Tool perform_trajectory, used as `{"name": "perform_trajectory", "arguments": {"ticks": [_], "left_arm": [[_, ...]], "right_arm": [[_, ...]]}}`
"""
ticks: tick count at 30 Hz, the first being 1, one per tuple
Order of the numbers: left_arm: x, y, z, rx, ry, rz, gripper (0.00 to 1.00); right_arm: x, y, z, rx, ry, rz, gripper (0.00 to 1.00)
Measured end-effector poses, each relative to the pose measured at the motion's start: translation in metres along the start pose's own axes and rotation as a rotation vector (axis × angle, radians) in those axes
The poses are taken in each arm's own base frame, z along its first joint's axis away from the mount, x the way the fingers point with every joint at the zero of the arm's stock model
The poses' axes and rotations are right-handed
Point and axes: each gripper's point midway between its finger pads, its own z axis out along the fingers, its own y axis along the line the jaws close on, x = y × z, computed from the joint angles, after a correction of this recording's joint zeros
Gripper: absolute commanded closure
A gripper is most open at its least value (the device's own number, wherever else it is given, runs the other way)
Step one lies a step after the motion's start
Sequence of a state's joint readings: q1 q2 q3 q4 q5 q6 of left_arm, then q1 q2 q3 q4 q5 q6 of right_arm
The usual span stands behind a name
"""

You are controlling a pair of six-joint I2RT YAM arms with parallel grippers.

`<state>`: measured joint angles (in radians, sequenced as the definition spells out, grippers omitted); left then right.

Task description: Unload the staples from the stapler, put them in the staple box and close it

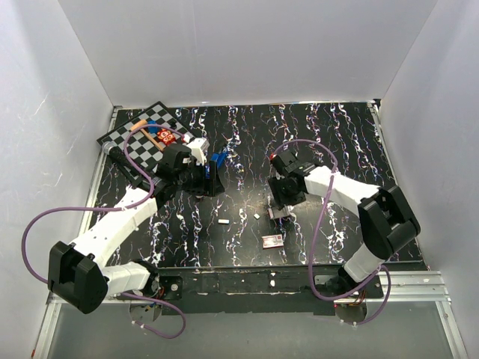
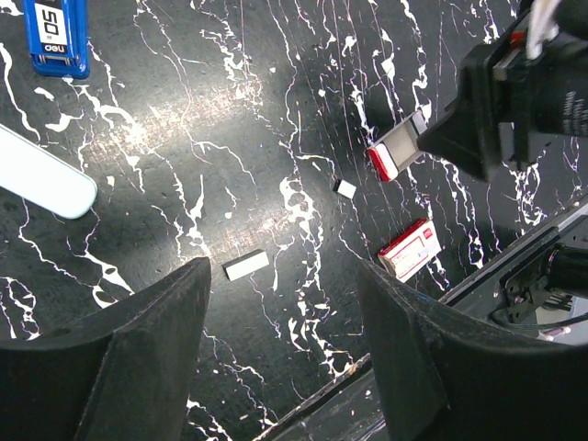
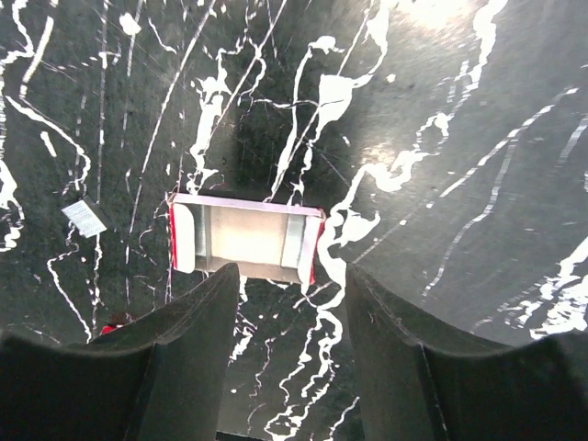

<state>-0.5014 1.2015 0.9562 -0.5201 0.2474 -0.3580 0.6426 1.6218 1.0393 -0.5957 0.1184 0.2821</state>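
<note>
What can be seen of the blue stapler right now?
The stapler is a slim, bright-blue body of glossy-looking plastic, with a white label printed "50". The left wrist view cuts it off at the frame's top edge. It lies on the black marbled table, ahead of the open left hand, which does not touch it. Whether it is loaded cannot be told.

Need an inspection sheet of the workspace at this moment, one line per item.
Surface: black marbled table; checkerboard mat at the far left corner.
Job's things: stapler on the table, ungripped; staples loose on the table.
Clutter: open box tray, red-and-white packet, white bar.
Grippers: left gripper open, empty; right gripper open, at the tray's edge.
Cables: purple cables loop off both arms.
Surroundings: white walls.
</note>
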Motion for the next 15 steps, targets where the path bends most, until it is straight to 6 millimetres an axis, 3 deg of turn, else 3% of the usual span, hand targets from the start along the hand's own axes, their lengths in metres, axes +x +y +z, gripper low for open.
{"name": "perform_trajectory", "arguments": {"ticks": [6, 10, 15], "left_arm": [[-0.003, -0.001, -0.004, -0.001, -0.015, 0.003, 0.36], [-0.010, -0.001, -0.013, -0.015, -0.057, 0.011, 0.35], [-0.024, 0.002, -0.034, -0.054, -0.156, 0.024, 0.31]], "right_arm": [[-0.027, 0.006, -0.039, 0.003, -0.109, -0.034, 0.42], [-0.040, 0.043, -0.061, -0.073, -0.174, -0.129, 0.42], [-0.034, 0.096, -0.069, -0.214, -0.170, -0.290, 0.42]]}}
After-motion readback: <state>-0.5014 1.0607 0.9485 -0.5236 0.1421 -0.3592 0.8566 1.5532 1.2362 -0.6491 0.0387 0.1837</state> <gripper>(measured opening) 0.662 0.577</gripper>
